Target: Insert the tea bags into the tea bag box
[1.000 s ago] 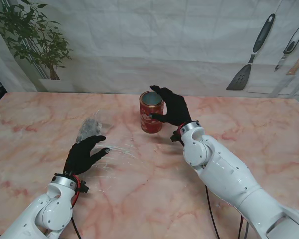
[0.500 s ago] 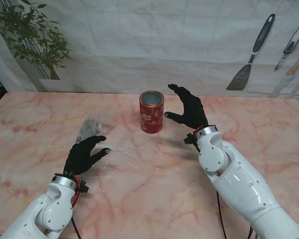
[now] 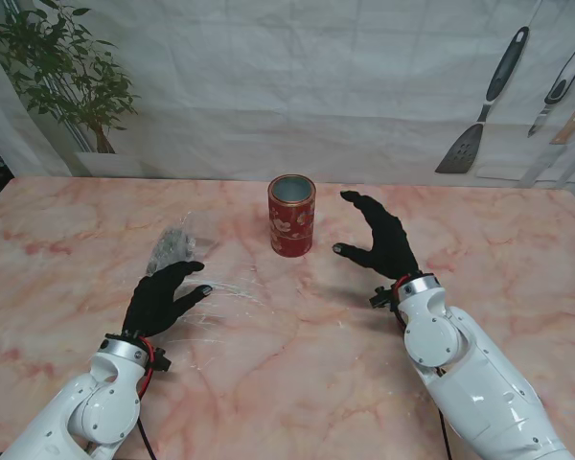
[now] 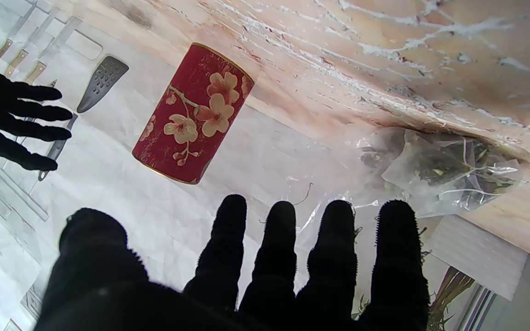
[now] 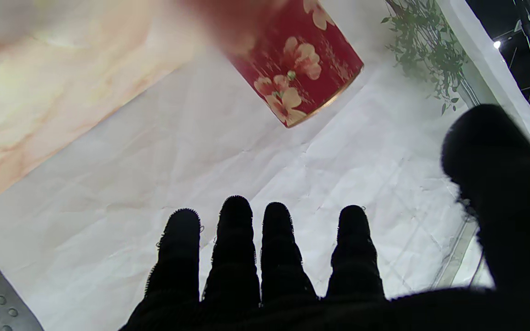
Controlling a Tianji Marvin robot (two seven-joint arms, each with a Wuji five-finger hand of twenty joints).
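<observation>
The tea bag box (image 3: 292, 215) is a red round tin with blossom print (image 4: 192, 115) (image 5: 299, 55), standing upright and open-topped in the middle of the table. A clear bag of tea bags (image 3: 171, 249) (image 4: 440, 170) lies to its left. My left hand (image 3: 163, 295) (image 4: 256, 271) rests open just nearer to me than that bag, fingers spread and holding nothing. My right hand (image 3: 381, 241) (image 5: 265, 266) hovers open to the right of the tin, apart from it, palm turned toward it.
The pink marble table (image 3: 287, 383) stretches around both hands. A potted plant (image 3: 62, 72) stands at the back left. A spatula (image 3: 484, 105) and other utensils (image 3: 561, 86) hang on the white backdrop at the back right.
My right hand let go of the tin and drew back to the right and nearer to me, fingers opening. The tin stayed upright. The left hand has not moved.
</observation>
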